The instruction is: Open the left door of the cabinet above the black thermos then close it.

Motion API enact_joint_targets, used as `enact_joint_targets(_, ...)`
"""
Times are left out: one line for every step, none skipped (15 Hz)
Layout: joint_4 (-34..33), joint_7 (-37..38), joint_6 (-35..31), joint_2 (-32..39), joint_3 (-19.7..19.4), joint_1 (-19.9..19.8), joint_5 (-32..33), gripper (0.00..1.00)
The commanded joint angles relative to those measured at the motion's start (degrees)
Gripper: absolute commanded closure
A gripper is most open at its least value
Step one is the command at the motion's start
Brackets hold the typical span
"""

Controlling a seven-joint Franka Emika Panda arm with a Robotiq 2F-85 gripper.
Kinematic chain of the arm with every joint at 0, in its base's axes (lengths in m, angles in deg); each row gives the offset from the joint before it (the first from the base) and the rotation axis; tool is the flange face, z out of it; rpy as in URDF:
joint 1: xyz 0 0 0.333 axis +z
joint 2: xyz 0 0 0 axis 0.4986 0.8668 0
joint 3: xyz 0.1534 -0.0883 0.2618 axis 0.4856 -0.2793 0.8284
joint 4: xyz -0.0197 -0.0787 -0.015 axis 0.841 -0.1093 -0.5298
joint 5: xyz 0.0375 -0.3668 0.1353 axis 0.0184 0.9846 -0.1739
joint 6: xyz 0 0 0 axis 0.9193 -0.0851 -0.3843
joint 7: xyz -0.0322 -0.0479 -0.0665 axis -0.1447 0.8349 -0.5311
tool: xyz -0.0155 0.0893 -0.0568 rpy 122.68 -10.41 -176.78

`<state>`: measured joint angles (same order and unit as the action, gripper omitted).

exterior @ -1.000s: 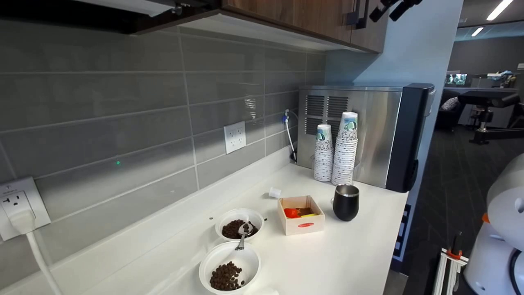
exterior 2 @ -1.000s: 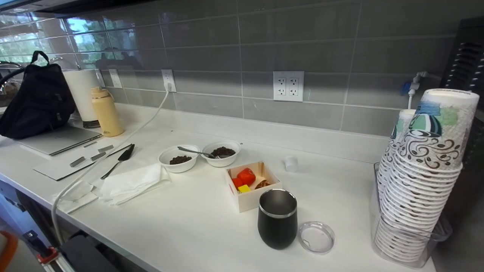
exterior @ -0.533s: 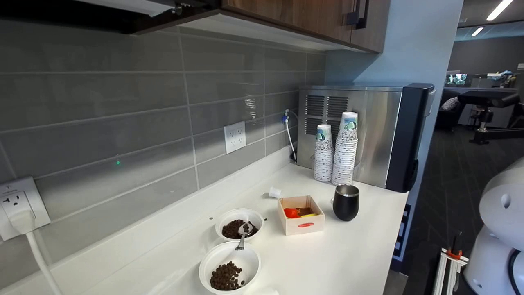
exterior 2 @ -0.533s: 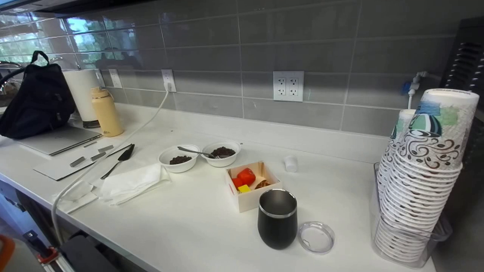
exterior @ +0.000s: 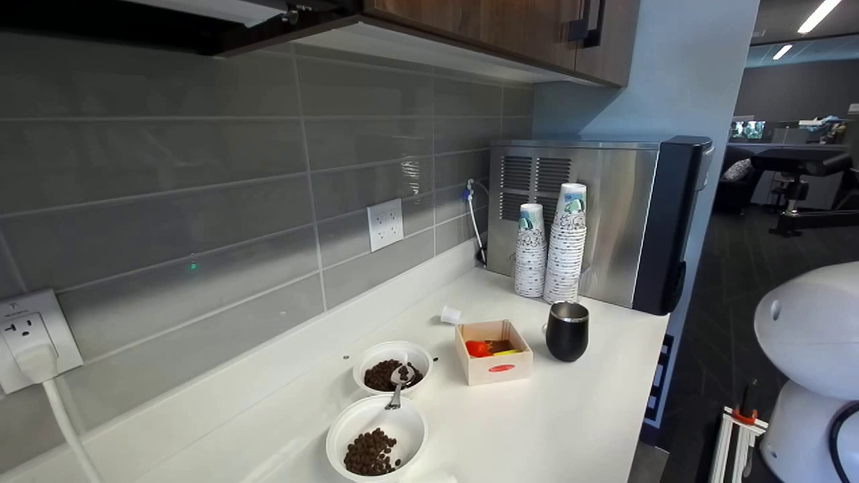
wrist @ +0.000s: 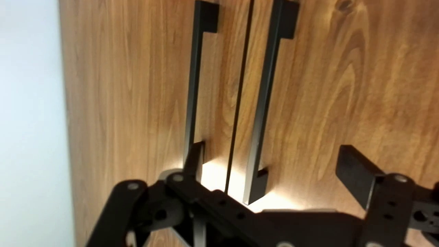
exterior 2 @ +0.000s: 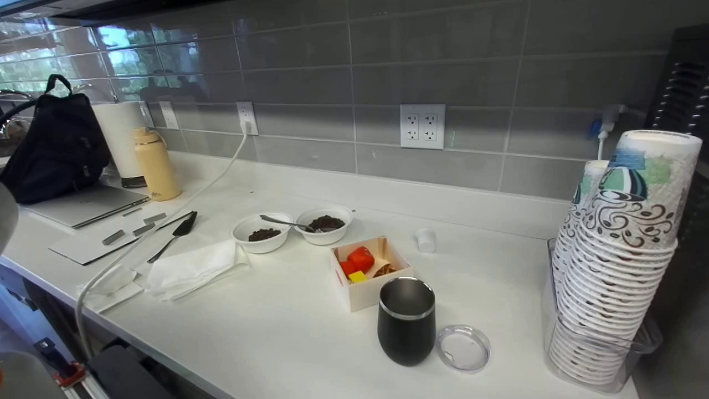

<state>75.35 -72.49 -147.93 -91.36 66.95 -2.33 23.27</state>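
Observation:
The left door (exterior: 470, 19) of the dark brown cabinet (exterior: 456, 56) is shut in an exterior view, with its black bar handle (exterior: 581, 28). In the wrist view, which stands upside down, the left door (wrist: 346, 89) is on the right. Its handle (wrist: 262, 109) shows between my fingers, not gripped. My gripper (wrist: 272, 156) is open in front of the doors. One finger overlaps the end of the right door's handle (wrist: 193, 85); I cannot tell whether they touch. My gripper is out of both exterior views. The black thermos (exterior: 567, 333) stands upright on the counter, also in an exterior view (exterior 2: 407, 324).
A steel-and-black appliance (exterior: 604, 221) stands under the cabinet. Tall paper cup stacks (exterior: 565, 261) stand beside it. A wooden box (exterior 2: 368, 291), white bowls (exterior 2: 324, 235) and a clear lid (exterior 2: 464, 349) are on the counter. A blue-grey wall (wrist: 31, 130) borders the right door.
The black fingertips near the cabinet handles in an exterior view have left that view. The white arm link has moved left there. A grey arm part has appeared at the left edge elsewhere.

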Motion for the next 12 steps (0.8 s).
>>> enact_joint_targets(0.11, 2.33, -8.08, 4.64, 4.27, -8.9, -0.83, 0.0)
enact_joint_targets(0.0, 2.15, -9.13, 5.7, 5.24, -10.16, -1.47, 0.0)
enact_joint_targets(-0.33, 2.03, -9.54, 6.89, 6.13, -10.98, -2.14, 0.0)
enact_joint_targets(-0.59, 2.09, -9.72, 7.84, 6.97, -11.71, -2.68, 0.0)
enact_joint_targets(-0.89, 1.99, -9.66, 8.9, 7.43, -11.7, -3.19, 0.0)
enact_joint_targets(-1.21, 2.06, -9.41, 9.9, 7.9, -11.78, -3.76, 0.0)
enact_joint_targets(-1.58, 2.05, -8.84, 10.9, 8.1, -11.34, -4.31, 0.0)
enact_joint_targets(-2.1, 2.12, -8.3, 12.01, 8.17, -10.89, -4.9, 0.0)
enact_joint_targets(-2.48, 2.28, -8.23, 13.03, 8.35, -10.72, -5.43, 0.0)
enact_joint_targets(-3.11, 2.37, -7.9, 14.12, 8.38, -10.38, -5.97, 0.0)
enact_joint_targets(-3.57, 2.51, -8.1, 15.11, 8.56, -10.5, -6.33, 0.0)
enact_joint_targets(-4.24, 2.7, -8.2, 16.18, 8.65, -10.4, -6.75, 0.0)
